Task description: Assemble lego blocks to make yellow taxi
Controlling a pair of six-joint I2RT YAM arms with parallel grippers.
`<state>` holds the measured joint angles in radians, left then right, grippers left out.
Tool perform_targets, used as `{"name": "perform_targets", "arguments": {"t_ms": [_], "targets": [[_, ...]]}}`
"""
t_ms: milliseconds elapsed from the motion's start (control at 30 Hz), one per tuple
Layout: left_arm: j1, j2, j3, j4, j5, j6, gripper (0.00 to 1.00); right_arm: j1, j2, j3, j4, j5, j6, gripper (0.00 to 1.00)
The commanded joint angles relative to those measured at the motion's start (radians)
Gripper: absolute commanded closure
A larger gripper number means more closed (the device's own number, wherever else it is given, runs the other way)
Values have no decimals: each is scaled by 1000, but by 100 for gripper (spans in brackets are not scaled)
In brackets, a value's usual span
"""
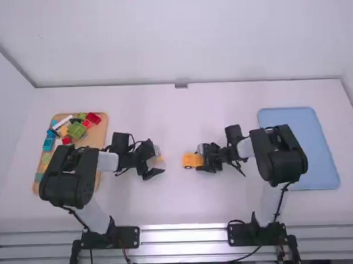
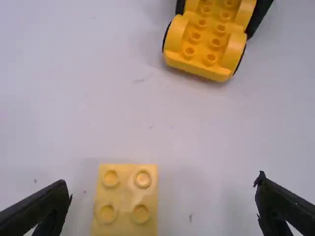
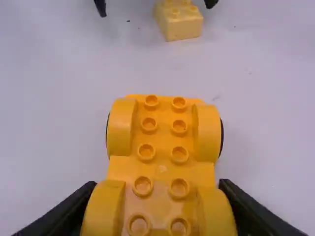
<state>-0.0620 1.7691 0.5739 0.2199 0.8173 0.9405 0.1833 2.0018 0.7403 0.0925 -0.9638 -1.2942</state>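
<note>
I see a warm, orange-leaning yellow on the wheeled base [image 3: 162, 169], its paired rows of studs in that same yellow and its wheels [image 3: 221, 137] edged black. The small block [image 2: 125, 196] looks to me a paler, creamier yellow, studs included. My left pincer [image 1: 157, 158] and right pincer [image 1: 199, 159] are both black. I have a white worktop [image 1: 179, 207] flecked with a few dark specks, a plain light-blue tray [image 1: 290, 151], and a tan tray [image 1: 99, 134] bearing red [image 1: 93, 118], green [image 1: 76, 130] and blue blocks [image 1: 48, 144].
</note>
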Motion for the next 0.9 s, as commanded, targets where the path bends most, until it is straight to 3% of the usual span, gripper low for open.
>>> {"name": "perform_targets", "arguments": {"t_ms": [0,267,433,767,867], "targets": [[19,-10,-12,-5,1,11,1,1,-14,-1,-3,-8,-12,1],[23,-10,-92,161,11,-1,4,1,-14,-1,-3,-8,-11,2],[21,-7,-122,236,11,-31,5,1,-14,-1,29,-8,87,2],[29,65,-79,259,42,-31,12,1,-14,-1,34,-8,94,2],[30,81,-52,221,46,-19,19,1,-14,-1,32,-8,94,2]]}}
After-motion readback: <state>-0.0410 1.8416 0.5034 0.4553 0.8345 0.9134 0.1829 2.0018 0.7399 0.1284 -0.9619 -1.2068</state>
